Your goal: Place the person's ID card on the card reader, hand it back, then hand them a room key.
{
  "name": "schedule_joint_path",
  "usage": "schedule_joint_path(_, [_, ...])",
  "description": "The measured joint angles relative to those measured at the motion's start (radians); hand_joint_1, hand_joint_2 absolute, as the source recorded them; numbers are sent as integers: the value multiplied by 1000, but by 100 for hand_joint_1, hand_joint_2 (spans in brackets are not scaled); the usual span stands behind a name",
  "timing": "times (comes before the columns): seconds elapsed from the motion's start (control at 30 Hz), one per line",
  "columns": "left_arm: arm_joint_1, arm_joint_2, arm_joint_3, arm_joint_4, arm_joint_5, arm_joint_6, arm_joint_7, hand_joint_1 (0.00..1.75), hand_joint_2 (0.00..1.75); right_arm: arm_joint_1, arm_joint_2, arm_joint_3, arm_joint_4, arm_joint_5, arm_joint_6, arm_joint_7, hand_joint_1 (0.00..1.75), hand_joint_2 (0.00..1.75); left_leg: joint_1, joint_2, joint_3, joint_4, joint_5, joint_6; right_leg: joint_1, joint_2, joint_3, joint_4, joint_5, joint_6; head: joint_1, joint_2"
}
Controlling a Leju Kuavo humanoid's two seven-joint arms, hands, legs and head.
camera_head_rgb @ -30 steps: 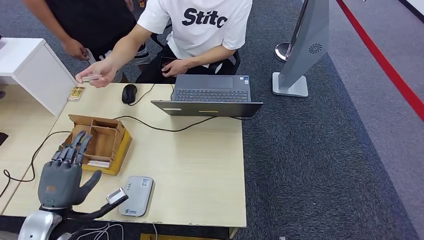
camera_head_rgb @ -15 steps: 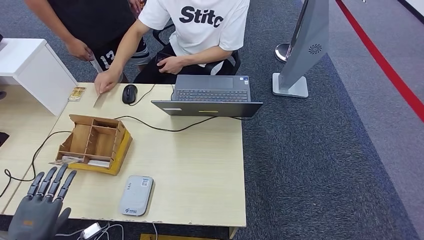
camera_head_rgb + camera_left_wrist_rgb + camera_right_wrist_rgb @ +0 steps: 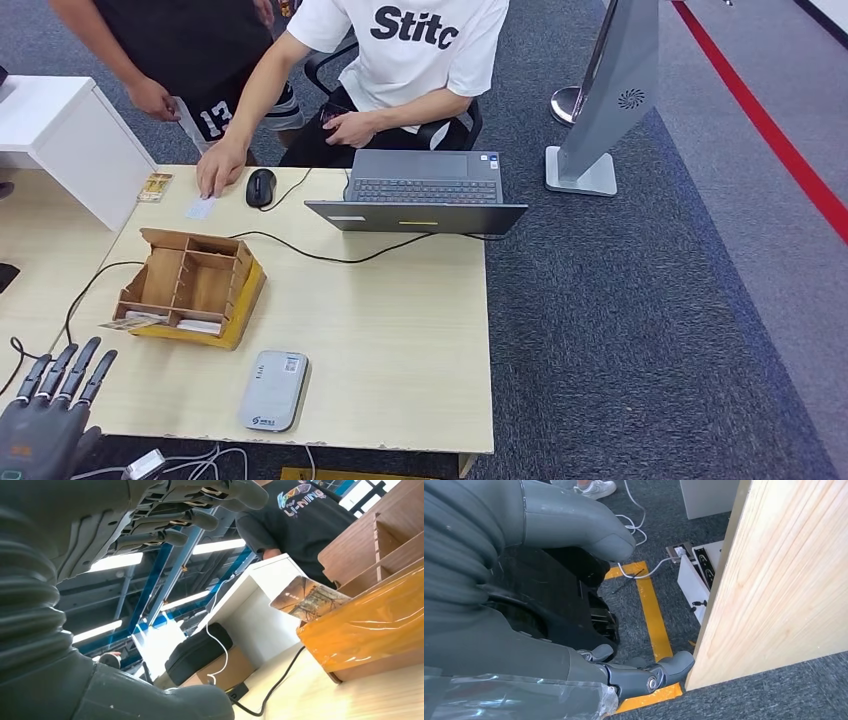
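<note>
Dark grey carpet with a red stripe (image 3: 770, 130) surrounds a pale wooden table (image 3: 400, 330), at whose far edge an open laptop (image 3: 420, 190) faces a seated person in a white shirt (image 3: 410, 50). That person's hand (image 3: 218, 168) presses a small white card (image 3: 200, 208) flat on the tabletop at about eleven o'clock, just beside a black mouse (image 3: 259, 186); a second person in dark clothes (image 3: 170, 40) stands further toward ten o'clock. Nearer the middle left sits a wooden compartment box (image 3: 190, 285) with an orange-wrapped side, a printed card (image 3: 307, 597) jutting from its near corner. The grey card reader (image 3: 272, 390) lies at roughly seven o'clock near the front edge, with nothing on it. The left hand (image 3: 45, 420) hovers at the lower left corner, off the table's edge, fingers (image 3: 75, 365) straight and slightly apart, holding nothing. The right hand (image 3: 549, 645) hangs beside the table's front edge, above yellow floor tape (image 3: 654, 610); its fingers (image 3: 649, 672) are loosely spread and hold nothing.
</note>
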Motion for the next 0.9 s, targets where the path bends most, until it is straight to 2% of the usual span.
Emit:
schedule_joint_path(0.27, [-167,-16,-6,146,86,-11,42,0,175,-9,1,56,0,-33,-6,10,0,175,0,-1,0,0,1,0,0,-2,0,0,1,-1,0,0])
schedule_joint_path(0.5, [-292,-38,-59,261,106,-22,107,0,175,-22,7,102,-1,-48,-19,28,0,175,0,0,0,0,2,0,0,-1,0,0,1,-2,0,0])
schedule_joint_path(0.63, [-330,-50,-83,299,116,-27,118,0,175,-27,10,120,-1,-51,-21,32,0,175,0,0,0,0,2,0,0,0,0,0,1,-2,0,0])
schedule_joint_path(0.9, [-353,-54,-121,322,101,-39,132,0,175,-30,11,141,-1,-56,-24,38,0,175,0,1,0,0,2,0,0,0,-1,0,1,-2,0,0])
